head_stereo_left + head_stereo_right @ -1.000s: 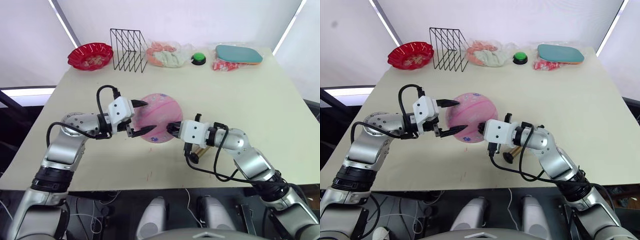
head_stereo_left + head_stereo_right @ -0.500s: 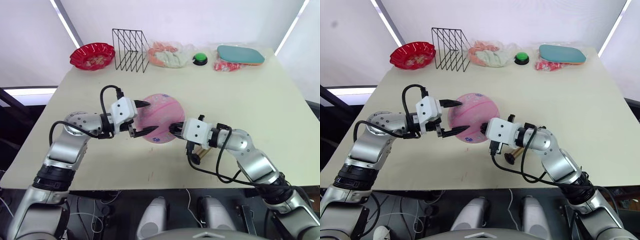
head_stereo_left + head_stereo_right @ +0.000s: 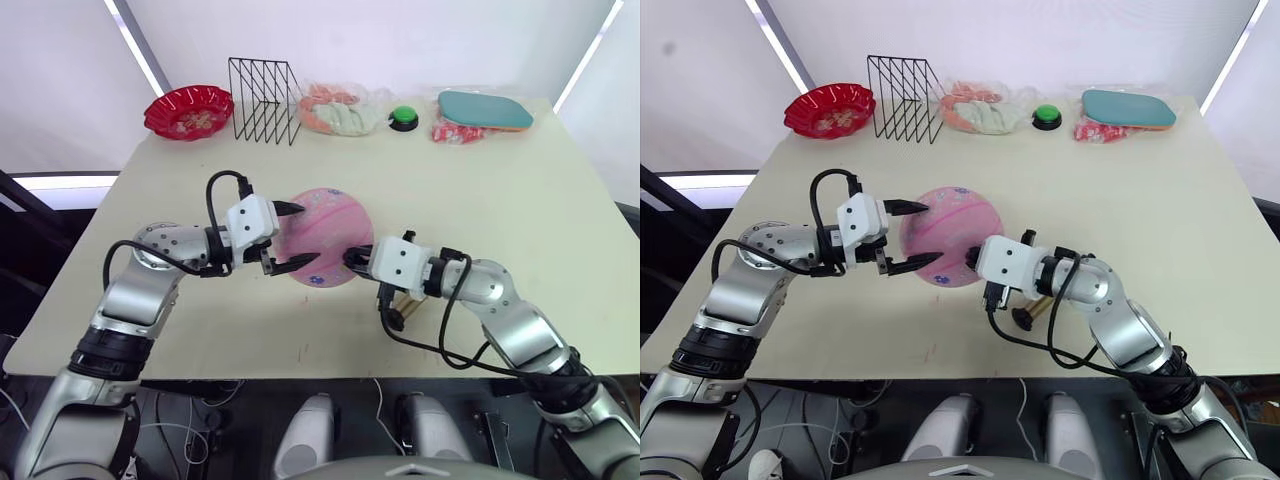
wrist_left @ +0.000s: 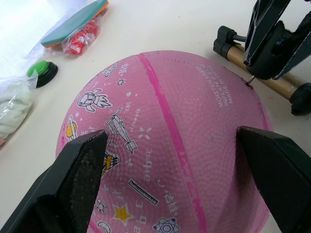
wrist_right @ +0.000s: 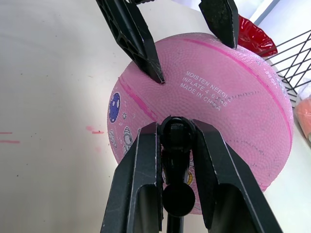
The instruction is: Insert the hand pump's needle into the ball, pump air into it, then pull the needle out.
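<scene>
— Why do we hold the ball (image 3: pixel 322 236) this way, mid-table (image 3: pixel 520 200)?

— Our left gripper (image 3: pixel 290 236) straddles the round pink ball with its fingers spread wide, one tip on the top and one low on the near side. We judge that this braces the ball so it cannot roll while the needle end works at the valve.

— And our right gripper (image 3: pixel 977 256)?

— It is pressed shut on the hose (image 5: pixel 177 141), pinching the black tip against the ball's right side, beside the printed "moisten needle" lettering. The needle (image 4: pixel 249 84) shows as a sliver at the ball's surface; we cannot tell whether it is in or out. The pump (image 4: pixel 257 75) lies flat on the table just beside the ball, under our right wrist, close enough, we judge, to leave the short hose slack.

— What sits along the far edge?

— A wire rack (image 3: pixel 262 87) with nothing in its slots. A red bowl (image 3: pixel 188 110) has a pale pattern on its bottom. A clear bag (image 3: pixel 340 108) holds orange and pale soft pieces. Further right are a teal pad (image 3: pixel 484 108) and a green button (image 3: pixel 404 117).
</scene>
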Robot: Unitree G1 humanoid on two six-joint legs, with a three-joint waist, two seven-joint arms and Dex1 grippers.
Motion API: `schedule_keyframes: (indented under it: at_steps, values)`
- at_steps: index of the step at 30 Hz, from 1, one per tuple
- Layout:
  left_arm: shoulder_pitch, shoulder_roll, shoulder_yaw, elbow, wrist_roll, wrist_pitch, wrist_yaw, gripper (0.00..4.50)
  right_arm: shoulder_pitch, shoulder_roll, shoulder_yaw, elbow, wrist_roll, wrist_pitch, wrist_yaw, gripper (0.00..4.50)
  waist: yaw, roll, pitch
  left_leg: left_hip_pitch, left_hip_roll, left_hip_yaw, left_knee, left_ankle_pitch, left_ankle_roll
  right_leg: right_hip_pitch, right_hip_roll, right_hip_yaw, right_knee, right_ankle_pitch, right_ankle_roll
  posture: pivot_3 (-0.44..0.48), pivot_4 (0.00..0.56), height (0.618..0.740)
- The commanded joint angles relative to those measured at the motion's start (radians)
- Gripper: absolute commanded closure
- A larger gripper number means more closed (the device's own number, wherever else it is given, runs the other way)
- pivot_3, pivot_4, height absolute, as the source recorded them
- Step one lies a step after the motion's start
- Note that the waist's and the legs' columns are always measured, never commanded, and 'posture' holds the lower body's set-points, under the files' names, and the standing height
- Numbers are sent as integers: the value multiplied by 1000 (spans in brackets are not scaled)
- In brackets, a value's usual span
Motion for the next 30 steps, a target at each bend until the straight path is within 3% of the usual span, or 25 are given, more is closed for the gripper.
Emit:
schedule_keyframes:
  at_steps: [1,9,12,14,16,20,27,30]
  values:
    - [98,51,-103,244,181,135,25,0,-18,-37,-134,-190,51,-49,6,4158,0,1,-1,0,0,-1,0,0,0,1,0,-1,0,0,0,0,150,740]
    - [96,54,-108,250,178,133,28,0,-2,-65,-162,-253,94,-7,-2,4158,-13,7,-14,1,-1,-2,0,0,0,1,-1,-1,0,-1,2,0,150,740]
    - [92,53,-109,257,181,130,27,0,11,-65,-175,-281,115,19,-5,4158,-35,8,-20,18,2,0,-3,0,0,18,0,0,0,-6,1,0,150,740]
    - [90,46,-97,257,182,122,28,0,17,-70,-182,-296,123,29,-6,4158,-51,15,-24,25,9,-1,-3,-4,-6,24,-2,-3,-2,-9,1,0,150,740]
    - [93,38,-71,244,163,120,30,0,27,-78,-192,-305,130,39,-7,4158,-67,32,-32,18,20,-9,-4,-4,-6,22,-1,-27,-25,-10,0,0,150,740]
    - [104,25,-24,219,124,113,23,0,48,-102,-206,-299,138,35,-4,4158,-64,35,-33,22,25,-9,-17,-4,-6,24,-19,-52,-30,-10,0,0,150,740]
    - [148,5,82,135,16,131,-9,0,68,-118,-241,-264,162,26,-10,4158,-60,29,-27,33,25,2,-17,-1,-3,22,-16,-50,-11,-9,1,0,150,740]
    - [187,0,183,44,-102,183,-17,0,57,-125,-272,-226,174,17,-6,4158,-61,22,-21,31,25,4,-20,-1,-3,16,-16,-49,-9,-9,1,0,150,740]
